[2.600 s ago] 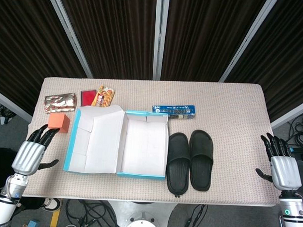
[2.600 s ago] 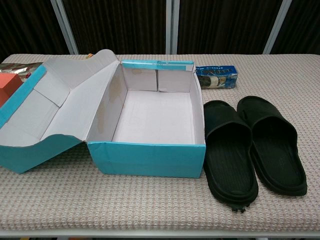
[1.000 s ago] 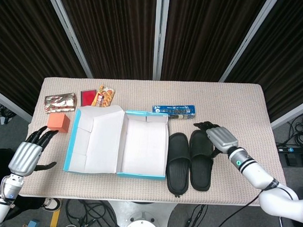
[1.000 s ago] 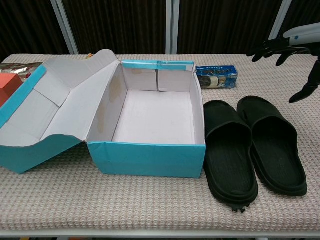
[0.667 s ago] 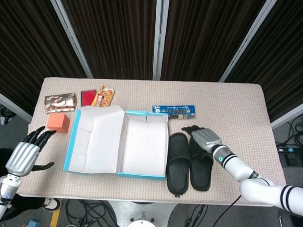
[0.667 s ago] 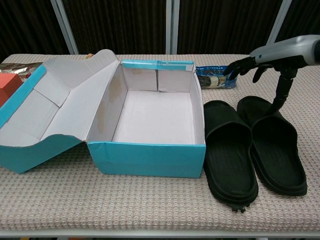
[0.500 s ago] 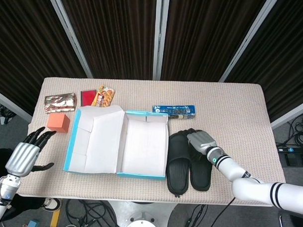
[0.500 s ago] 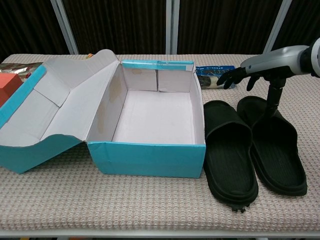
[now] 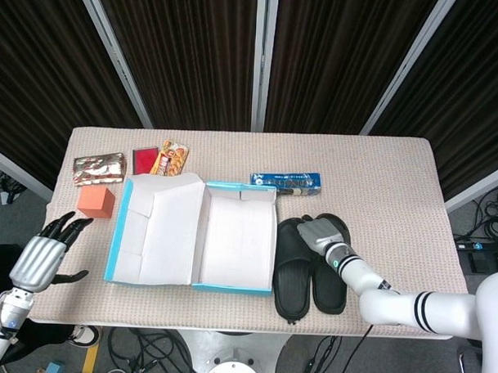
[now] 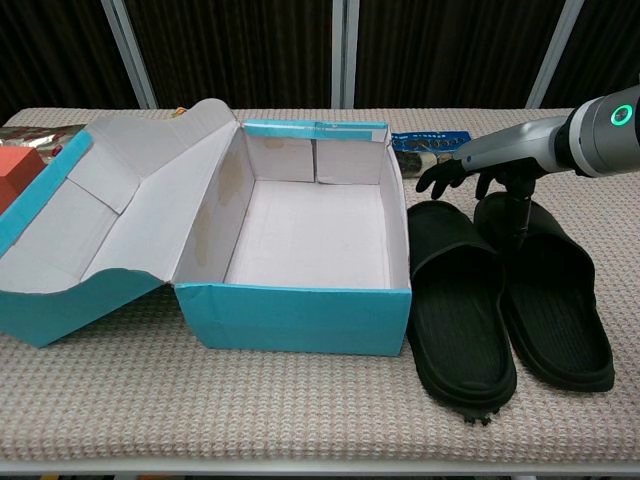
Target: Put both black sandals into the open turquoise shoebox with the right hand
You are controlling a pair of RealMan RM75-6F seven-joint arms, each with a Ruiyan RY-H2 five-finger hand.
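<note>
Two black sandals lie side by side on the table right of the box: one nearer the box (image 9: 293,268) (image 10: 458,305), the other further right (image 9: 332,275) (image 10: 556,305). The open turquoise shoebox (image 9: 229,288) (image 10: 295,318) is empty, with its lid (image 9: 153,228) (image 10: 90,230) folded out to the left. My right hand (image 9: 317,232) (image 10: 478,165) hovers over the sandals' far ends with fingers spread and holds nothing. Its thumb points down toward the right sandal. My left hand (image 9: 38,261) hangs with fingers apart over the table's left edge.
A blue packet (image 9: 286,182) (image 10: 432,150) lies behind the sandals. An orange box (image 9: 95,201) sits left of the lid. Behind the lid lie a silvery snack packet (image 9: 98,167), a red packet (image 9: 143,159) and an orange one (image 9: 172,158).
My right hand has come in from beyond the table's right edge and moved left, ending over the sandals' far ends. The sandals and box have not moved.
</note>
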